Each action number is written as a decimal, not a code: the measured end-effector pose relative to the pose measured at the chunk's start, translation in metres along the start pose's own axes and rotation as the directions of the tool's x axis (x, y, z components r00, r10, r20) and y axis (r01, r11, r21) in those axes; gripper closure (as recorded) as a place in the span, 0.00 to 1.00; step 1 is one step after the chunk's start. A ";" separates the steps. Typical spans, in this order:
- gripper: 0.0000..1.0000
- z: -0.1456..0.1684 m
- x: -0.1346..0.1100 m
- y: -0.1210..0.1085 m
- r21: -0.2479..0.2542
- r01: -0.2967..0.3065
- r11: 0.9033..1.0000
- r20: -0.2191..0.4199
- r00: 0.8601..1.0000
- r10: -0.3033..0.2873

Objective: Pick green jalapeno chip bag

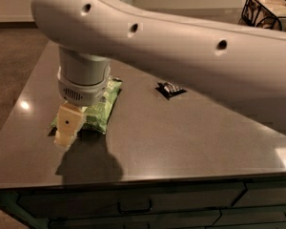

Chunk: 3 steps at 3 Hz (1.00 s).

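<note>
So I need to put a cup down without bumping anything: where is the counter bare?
The widest bare counter lies between the black wrapper and the front edge. A narrower strip runs left of the green jalapeno chip bag. Crowded: front left, where the gripper hangs at the bag's near corner.

Dark table (190, 142) bears green jalapeno chip bag (103, 105) and black wrapper (170, 89) — gripper (66, 136) at bag's near edge.

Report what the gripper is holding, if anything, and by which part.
It cannot be told. The gripper is at the near end of the green jalapeno chip bag, which lies on the table.
</note>
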State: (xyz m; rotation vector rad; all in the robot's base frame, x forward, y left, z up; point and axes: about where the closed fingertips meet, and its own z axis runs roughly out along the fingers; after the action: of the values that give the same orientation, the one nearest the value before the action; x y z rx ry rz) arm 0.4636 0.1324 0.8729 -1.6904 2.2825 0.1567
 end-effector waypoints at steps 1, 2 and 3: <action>0.00 0.014 -0.007 -0.008 0.007 -0.017 1.000 -0.012 1.000 0.017; 0.00 0.024 -0.008 -0.025 0.022 -0.051 0.998 -0.024 0.998 0.051; 0.15 0.032 -0.008 -0.034 0.029 -0.064 0.998 -0.037 0.997 0.065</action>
State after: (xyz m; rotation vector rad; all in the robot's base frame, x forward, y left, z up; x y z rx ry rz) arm 0.5036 0.1380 0.8481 -1.6199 2.3575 0.1071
